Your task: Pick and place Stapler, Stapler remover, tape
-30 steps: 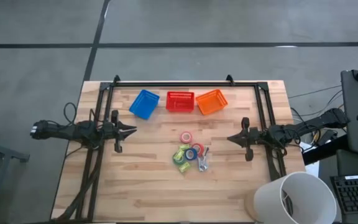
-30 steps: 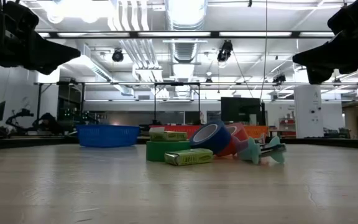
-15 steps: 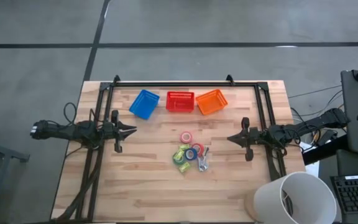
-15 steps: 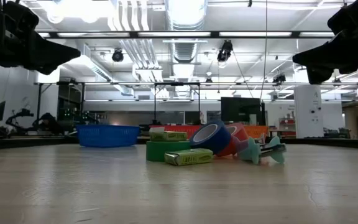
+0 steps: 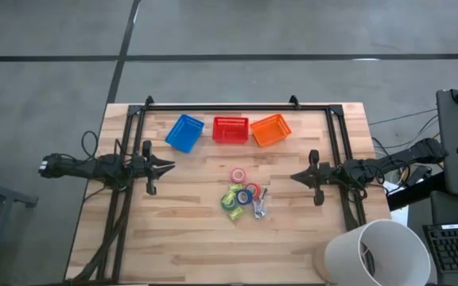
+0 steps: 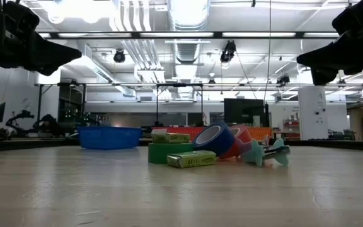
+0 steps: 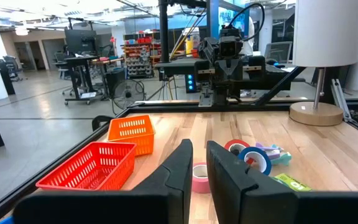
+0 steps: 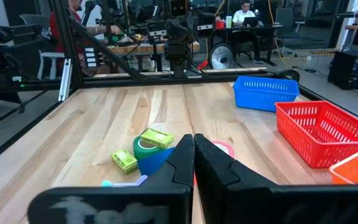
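Note:
The tape rolls lie in a cluster mid-table: a pink roll [image 5: 238, 175] flat on the wood, and a blue roll [image 6: 216, 139] that leans tilted against a red roll [image 6: 239, 140] beside a flat green roll [image 6: 167, 152]. Two small yellow-green blocks [image 5: 233, 213] [image 8: 157, 138], which I take for boxes of staples, sit at the green roll. The teal stapler remover [image 6: 266, 153] lies at the cluster's right. My left gripper [image 5: 171, 166] hovers level at the table's left, open by a narrow gap. My right gripper [image 5: 294, 176] hovers level at the right, shut. Both point at the cluster.
Blue [image 5: 185, 132], red [image 5: 230, 129] and orange [image 5: 271, 130] baskets stand in a row at the far edge. A black frame [image 5: 237, 107] runs around the far side and both arm bases. A white lamp shade [image 5: 376, 253] stands at the near right corner.

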